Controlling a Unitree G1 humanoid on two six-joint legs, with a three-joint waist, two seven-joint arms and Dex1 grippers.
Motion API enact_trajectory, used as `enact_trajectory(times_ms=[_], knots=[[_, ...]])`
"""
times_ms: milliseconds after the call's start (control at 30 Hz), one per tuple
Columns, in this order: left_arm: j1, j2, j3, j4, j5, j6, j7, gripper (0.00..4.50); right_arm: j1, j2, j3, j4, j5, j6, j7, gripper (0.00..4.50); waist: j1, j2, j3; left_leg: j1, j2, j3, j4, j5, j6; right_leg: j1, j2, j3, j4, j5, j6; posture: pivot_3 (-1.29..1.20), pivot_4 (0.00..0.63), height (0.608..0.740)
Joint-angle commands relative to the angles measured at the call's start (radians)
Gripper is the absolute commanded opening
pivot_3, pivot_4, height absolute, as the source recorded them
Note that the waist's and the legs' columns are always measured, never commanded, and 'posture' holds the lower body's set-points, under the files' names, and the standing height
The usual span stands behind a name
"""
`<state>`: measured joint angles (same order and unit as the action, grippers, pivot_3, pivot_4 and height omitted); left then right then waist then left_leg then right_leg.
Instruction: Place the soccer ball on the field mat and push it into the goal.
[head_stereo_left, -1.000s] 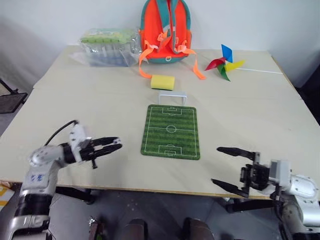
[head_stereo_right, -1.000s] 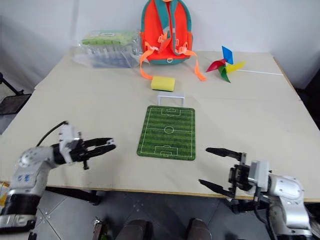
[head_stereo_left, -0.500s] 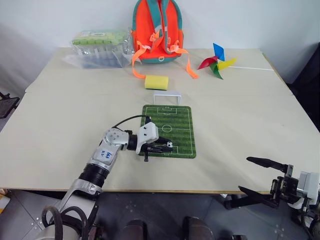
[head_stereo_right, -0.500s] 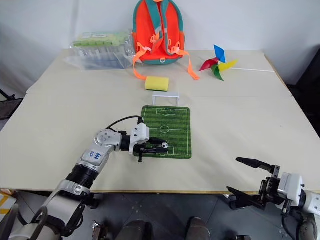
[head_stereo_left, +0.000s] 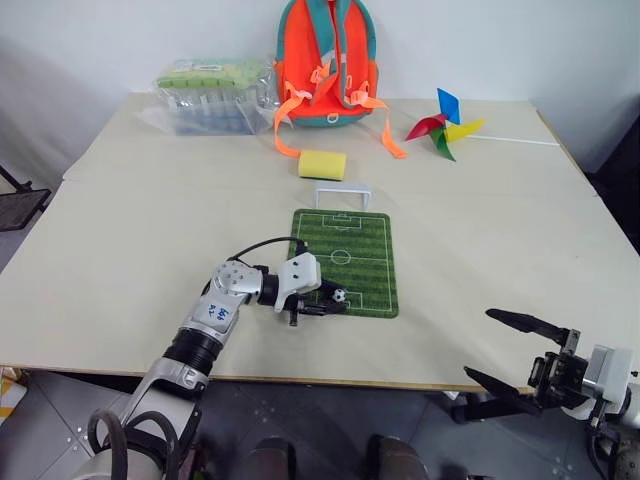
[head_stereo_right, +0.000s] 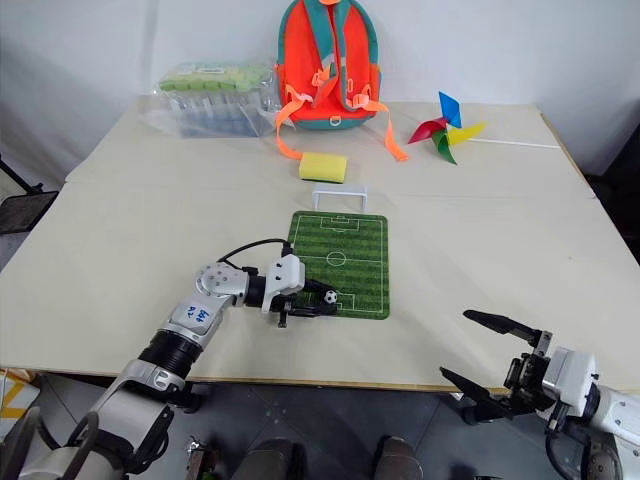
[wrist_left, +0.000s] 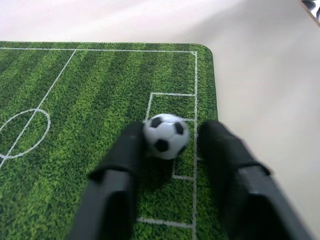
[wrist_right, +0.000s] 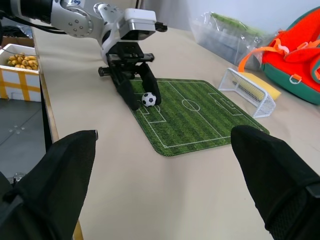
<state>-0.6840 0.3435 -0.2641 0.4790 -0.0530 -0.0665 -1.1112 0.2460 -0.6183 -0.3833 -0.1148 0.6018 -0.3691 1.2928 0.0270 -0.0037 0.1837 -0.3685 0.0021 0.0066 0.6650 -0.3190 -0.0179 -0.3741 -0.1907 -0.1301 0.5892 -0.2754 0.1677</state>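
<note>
soccer ball (wrist_left: 166, 136): on field mat (head_stereo_left: 360, 240), near end box, at 6 o'clock from goal (head_stereo_left: 343, 194). change: left gripper (head_stereo_left: 332, 303) has carried it over the bench and parted, one finger touching, one apart; placing looks done, push pending. right gripper (head_stereo_left: 510, 350): spread, idle. both wrist views show the finger gap.

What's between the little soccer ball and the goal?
Just bare green field mat with white lines lies between the soccer ball and the goal, seen in the left eye view.
</note>
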Motion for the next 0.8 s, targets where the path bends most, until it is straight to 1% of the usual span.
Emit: enact_trajectory(times_ms=[33, 267, 367, 533, 600, 667, 700, 800], knots=[[-0.014, 0.011, 0.011, -0.047, -0.021, -0.019, -0.026, 3.11, -0.005, 0.003, 0.01, -0.036, 0.005, 0.002, -0.017, 4.5, 0.0, 0.0, 0.0, 0.0, 0.0, 0.0, 0.0, 0.0, 0.0, 0.0, 0.0, 0.0, 0.0, 0.0, 0.0, 0.0, 0.15, 0.74], [0.0, 0.036, 0.034, -0.083, -0.026, -0.023, -0.032, 3.11, -0.027, 0.0, 0.039, -0.036, -0.002, 0.013, -0.037, 4.5, 0.0, 0.0, 0.0, 0.0, 0.0, 0.0, 0.0, 0.0, 0.0, 0.0, 0.0, 0.0, 0.0, 0.0, 0.0, 0.0, 0.15, 0.74], [0.008, 0.065, 0.059, -0.113, -0.042, -0.018, -0.031, 3.11, -0.034, 0.003, 0.051, -0.034, -0.006, 0.016, -0.042, 4.5, -0.001, 0.0, 0.0, 0.0, 0.0, 0.0, 0.0, 0.0, 0.0, 0.0, 0.0, 0.0, 0.0, 0.0, 0.0, 0.0, 0.15, 0.74], [0.055, 0.136, 0.137, -0.175, -0.14, 0.014, -0.086, 3.11, -0.048, 0.003, 0.066, -0.04, -0.001, 0.026, -0.055, 4.5, -0.004, 0.0, 0.0, 0.0, 0.0, 0.0, 0.0, 0.0, 0.0, 0.0, 0.0, 0.0, 0.001, 0.0, 0.0, 0.0, 0.15, 0.74], [0.097, 0.197, 0.167, -0.205, -0.177, 0.031, -0.139, 3.11, -0.052, 0.0, 0.068, -0.041, 0.004, 0.033, -0.055, 4.5, -0.003, 0.0, 0.0, 0.0, 0.0, 0.0, 0.0, 0.0, 0.0, 0.0, 0.0, 0.0, 0.001, 0.0, 0.0, 0.0, 0.15, 0.74], [0.175, 0.298, 0.231, -0.238, -0.242, 0.046, -0.225, 3.11, -0.058, -0.009, 0.071, -0.038, 0.009, 0.044, -0.046, 4.5, -0.01, 0.0, 0.0, 0.0, 0.0, 0.0, 0.0, 0.0, 0.0, -0.001, 0.0, 0.001, 0.001, 0.0, 0.0, 0.0, 0.15, 0.74], [0.203, 0.331, 0.254, -0.249, -0.268, 0.046, -0.253, 3.11, -0.06, -0.012, 0.071, -0.037, 0.011, 0.049, -0.042, 4.5, -0.015, 0.001, 0.0, 0.001, 0.001, 0.001, -0.001, 0.0, 0.0, -0.001, 0.0, 0.001, 0.001, 0.0, 0.0, 0.0, 0.15, 0.74], [0.291, 0.382, 0.279, -0.31, -0.322, 0.068, -0.294, 3.11, -0.072, -0.01, 0.068, -0.034, 0.016, 0.051, -0.035, 4.5, -0.012, 0.001, 0.001, 0.001, 0.005, 0.001, -0.001, -0.001, -0.002, -0.002, 0.004, 0.001, 0.0, 0.0, -0.002, 0.0, 0.15, 0.74]])
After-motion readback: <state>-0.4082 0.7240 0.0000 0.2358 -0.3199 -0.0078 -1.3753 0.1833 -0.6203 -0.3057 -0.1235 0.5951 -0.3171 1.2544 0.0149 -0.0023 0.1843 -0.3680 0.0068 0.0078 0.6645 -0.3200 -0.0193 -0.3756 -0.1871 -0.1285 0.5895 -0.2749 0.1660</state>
